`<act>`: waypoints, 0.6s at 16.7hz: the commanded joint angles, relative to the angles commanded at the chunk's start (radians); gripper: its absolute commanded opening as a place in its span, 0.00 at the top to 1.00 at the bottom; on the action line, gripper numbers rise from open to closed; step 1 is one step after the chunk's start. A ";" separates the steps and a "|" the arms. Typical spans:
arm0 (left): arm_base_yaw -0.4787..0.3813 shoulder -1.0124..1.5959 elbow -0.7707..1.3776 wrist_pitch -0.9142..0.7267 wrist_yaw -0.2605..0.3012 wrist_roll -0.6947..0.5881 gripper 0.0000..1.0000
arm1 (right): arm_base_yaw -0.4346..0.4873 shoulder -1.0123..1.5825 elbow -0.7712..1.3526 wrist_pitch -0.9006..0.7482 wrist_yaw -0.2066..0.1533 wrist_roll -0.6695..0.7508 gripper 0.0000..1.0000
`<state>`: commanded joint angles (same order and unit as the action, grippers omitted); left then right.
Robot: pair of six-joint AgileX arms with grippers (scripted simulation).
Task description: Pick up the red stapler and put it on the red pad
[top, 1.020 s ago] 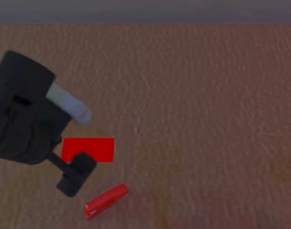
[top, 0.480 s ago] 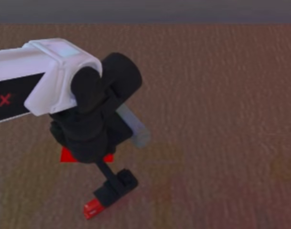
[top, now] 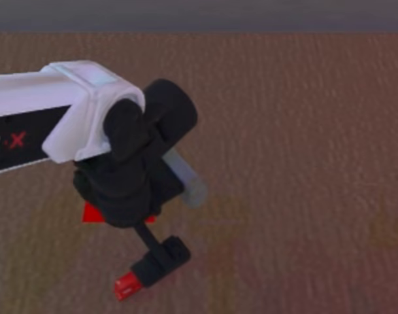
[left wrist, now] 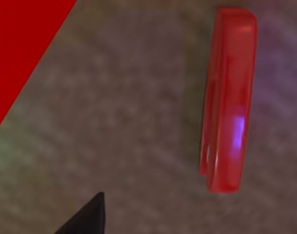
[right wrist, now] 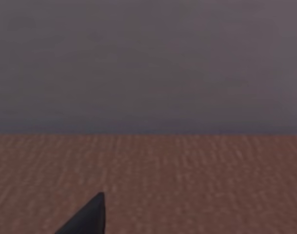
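Brown and faintly woven, the desk (top: 297,163) runs back to a dull grey wall, and all the action sits at its front left.

My left arm's jaws (top: 161,261) hang directly over the red stapler (top: 126,285), covering most of its length in the top view, so that only its lower-left end shows red past the black fingers. How wide the jaws stand cannot be told: the top view shows one dark block, and the left wrist view shows just a single black fingertip (left wrist: 87,217) at its edge. That same wrist view shows the red stapler (left wrist: 228,100) lying whole on the desk, a glossy bar with rounded ends, with bare brown surface all round it and nothing closed on it. So the stapler is on the desk, not lifted.

Outward from there, the red pad (top: 91,214) lies just behind the stapler, near but apart from it. In the top view the black wrist hides nearly all of it, leaving a small red corner at the wrist's left and a sliver beneath. The left wrist view shows one flat red corner of the pad (left wrist: 21,44), separated from the stapler by a band of desk.

My left arm (top: 61,118) reaches in from the left edge, white-cased with a black panel.

My right arm is outside the top view; its wrist view shows only bare desk, grey wall and one dark fingertip.
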<state>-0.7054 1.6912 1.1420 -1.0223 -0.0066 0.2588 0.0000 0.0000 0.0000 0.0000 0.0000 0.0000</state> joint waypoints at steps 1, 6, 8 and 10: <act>0.000 0.014 -0.019 0.032 0.000 0.001 0.00 | 0.000 0.000 0.000 0.000 0.000 0.000 0.00; 0.002 0.118 -0.146 0.275 0.000 0.004 0.00 | 0.000 0.000 0.000 0.000 0.000 0.000 0.00; 0.002 0.151 -0.184 0.341 0.000 0.006 0.00 | 0.000 0.000 0.000 0.000 0.000 0.000 0.00; 0.002 0.164 -0.198 0.364 0.001 0.006 0.00 | 0.000 0.000 0.000 0.000 0.000 0.000 0.00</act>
<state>-0.7036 1.8549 0.9441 -0.6580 -0.0061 0.2648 0.0000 0.0000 0.0000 0.0000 0.0000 0.0000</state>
